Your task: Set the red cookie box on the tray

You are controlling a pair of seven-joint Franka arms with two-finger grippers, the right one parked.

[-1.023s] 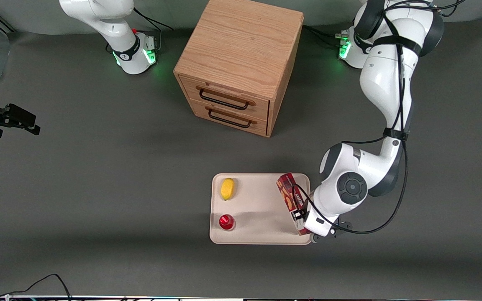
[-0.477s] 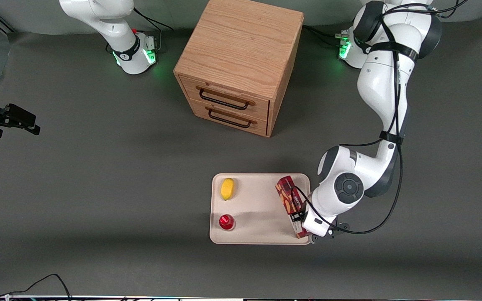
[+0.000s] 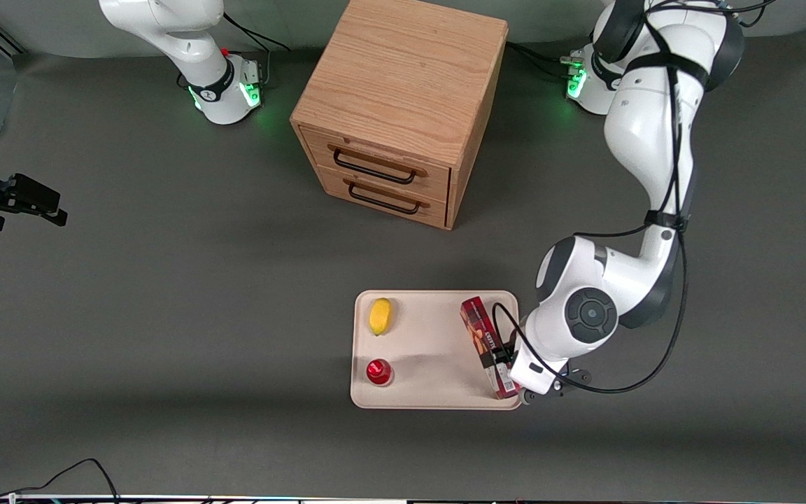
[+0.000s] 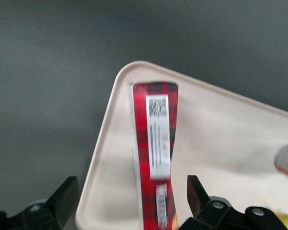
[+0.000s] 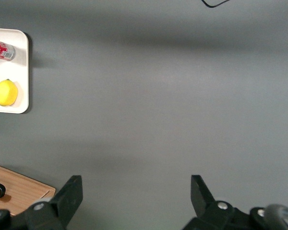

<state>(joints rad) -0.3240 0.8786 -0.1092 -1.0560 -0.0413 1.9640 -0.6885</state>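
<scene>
Red tartan cookie box (image 3: 485, 342) is lying along the tray's (image 3: 431, 395) edge, its near end hiding under the gripper (image 3: 502, 365), whose fingers are straddling it wide apart.

Left arm reaching from its base toward the front camera, elbow bent, wrist turned down at the working arm's end of the table. Gripper (image 4: 129, 201) low over the near corner there, pointing down. Fingers (image 4: 65, 199) spread wide apart, black, one on each side of a gap, neither pressing on anything.
</scene>
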